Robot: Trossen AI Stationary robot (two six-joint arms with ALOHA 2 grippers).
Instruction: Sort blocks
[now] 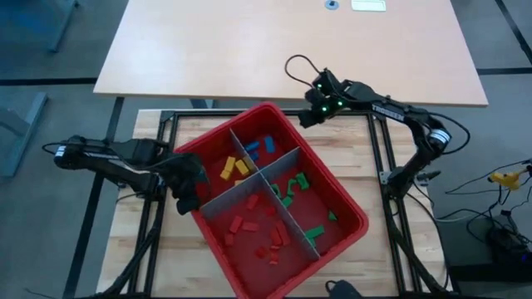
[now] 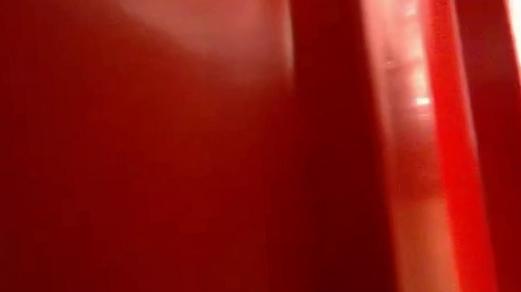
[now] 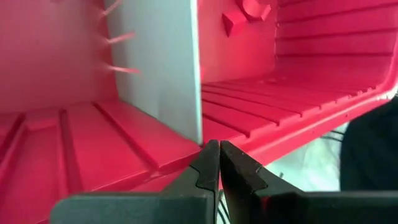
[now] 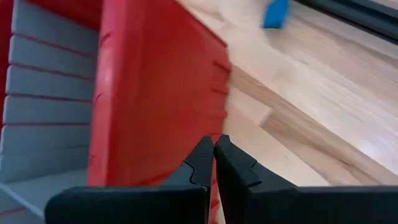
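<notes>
The red bin (image 1: 218,133) sits askew on the wooden table, split by grey panels (image 1: 249,193). Blocks lie on its floor: yellow (image 1: 241,166) ones in the left compartment, blue (image 1: 268,145) ones in the far compartment, green ones (image 1: 291,187) at the right, red ones (image 1: 249,224) near. One blue block (image 4: 275,12) lies on the wood outside the bin. My left gripper (image 1: 187,198) is shut at the bin's left wall. My right gripper (image 1: 312,116) is shut at the bin's far right wall. The bin's wall (image 2: 152,153) fills the low view. My left gripper's shut fingertips (image 3: 211,163) stand level at the rim (image 3: 155,165) of the bin's left wall, beside a grey panel's end; whether they touch it I cannot tell. My right gripper's shut fingertips (image 4: 205,158) stand at the outer face (image 4: 161,124) of the bin's far right wall; touching or apart, I cannot tell.
A black frame (image 1: 378,158) runs around the wooden top (image 1: 353,158). A large pale table (image 1: 291,41) stands beyond the far edge. Cables and a yellow tool (image 1: 503,177) lie off to the right. Bare wood shows to the bin's right.
</notes>
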